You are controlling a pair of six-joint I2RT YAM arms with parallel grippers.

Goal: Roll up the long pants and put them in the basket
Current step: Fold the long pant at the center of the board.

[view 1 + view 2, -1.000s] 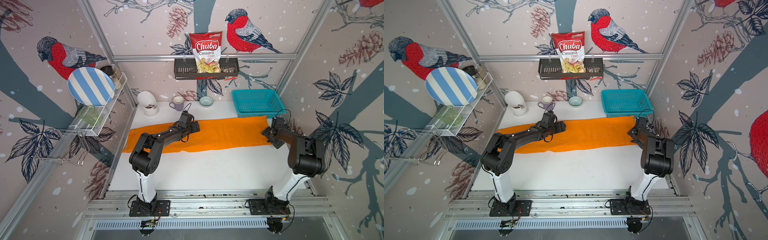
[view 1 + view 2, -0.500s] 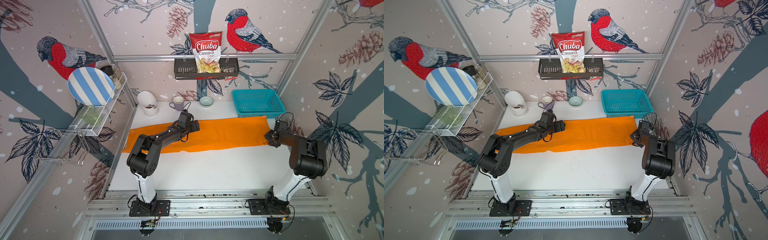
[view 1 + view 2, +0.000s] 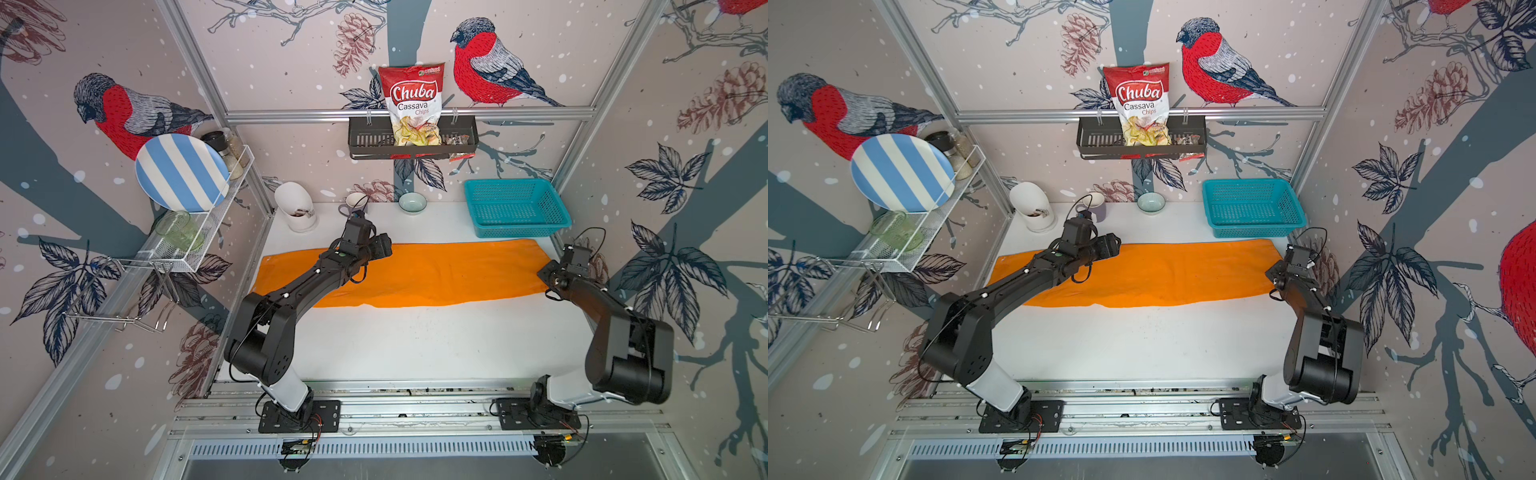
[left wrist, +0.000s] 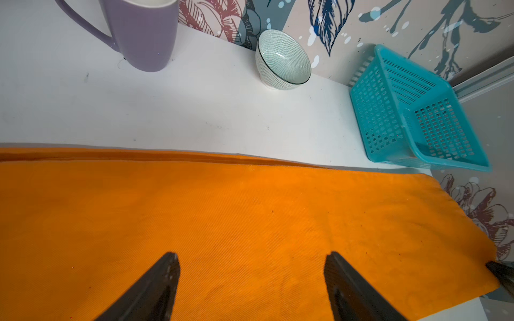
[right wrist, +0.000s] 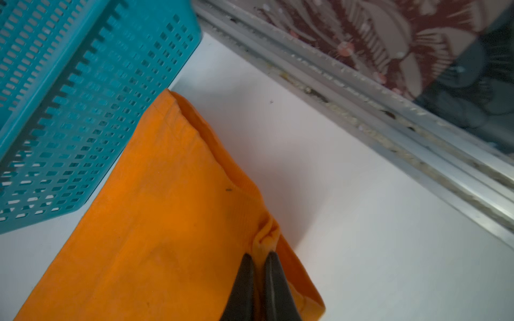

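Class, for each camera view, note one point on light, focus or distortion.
In both top views: even light, soft shadows along the pants; the wide lens splays the frame posts. In the left wrist view: basket skewed, mug cropped. In the right wrist view: dimmer, near basket mesh and rail soft, the cloth pinched in the right claw sharper.

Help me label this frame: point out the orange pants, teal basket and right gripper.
orange pants (image 3: 436, 270): a top view, middle of cloth.
teal basket (image 3: 523, 230): a top view, front wall.
right gripper (image 5: 260, 257): right wrist view, between fingertips pinching cloth edge.

Orange long pants (image 3: 436, 272) flat, folded lengthwise.
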